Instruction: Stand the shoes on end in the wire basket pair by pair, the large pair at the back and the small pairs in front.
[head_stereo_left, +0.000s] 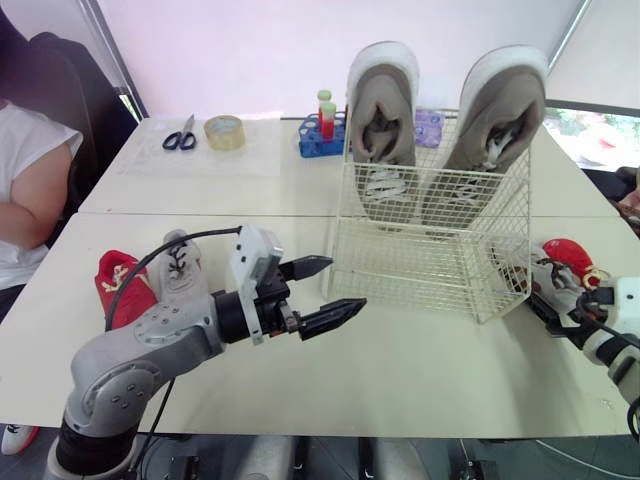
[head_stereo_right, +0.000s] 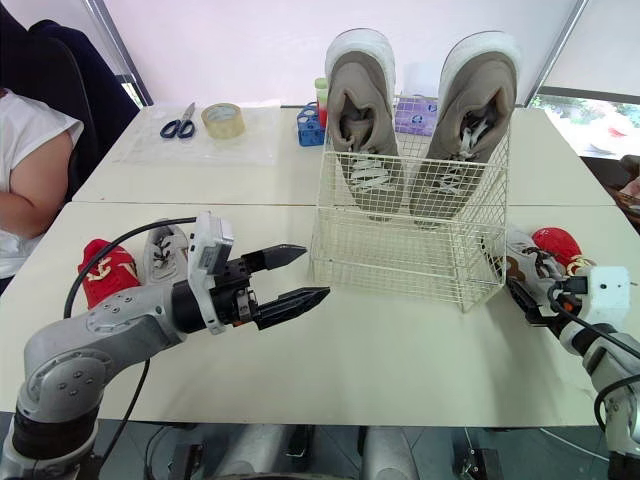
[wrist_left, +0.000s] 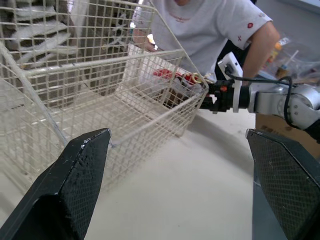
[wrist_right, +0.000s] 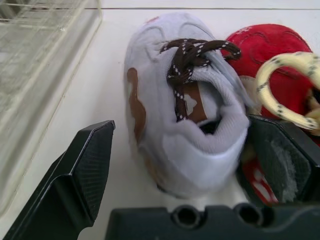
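The white table (head_stereo_left: 400, 370) carries the wire basket (head_stereo_left: 400, 265) near its middle. The large grey pair (head_stereo_left: 382, 110) already stands on end against the basket's back wall, and the front section is bare.

Two small shoes lie on each side of the basket. On the robot's left are a small red shoe (head_stereo_left: 122, 285) and a small grey shoe (head_stereo_left: 178, 265). On its right, just beside the basket's end wall, are a small grey shoe with brown laces (wrist_right: 165, 100) and another red shoe (wrist_right: 270, 60), touching each other.

The left gripper (head_stereo_left: 346, 283) hangs over bare table in front of the basket's left corner. Its fingers are spread and hold nothing, and they point toward the basket, away from the left-hand shoes near its forearm.

The right gripper (wrist_right: 180, 130) is the nearer one to a task shoe. Its fingers are parted and empty, and they straddle the laced grey shoe. One finger is on the basket side and the other is pressed in where grey shoe meets red.

That shoe's long axis runs straight out along the fingers, heel collar toward the wrist and toe away. A pinch would therefore likely take it across its width at the heel. From there the basket lies to the gripper's left.
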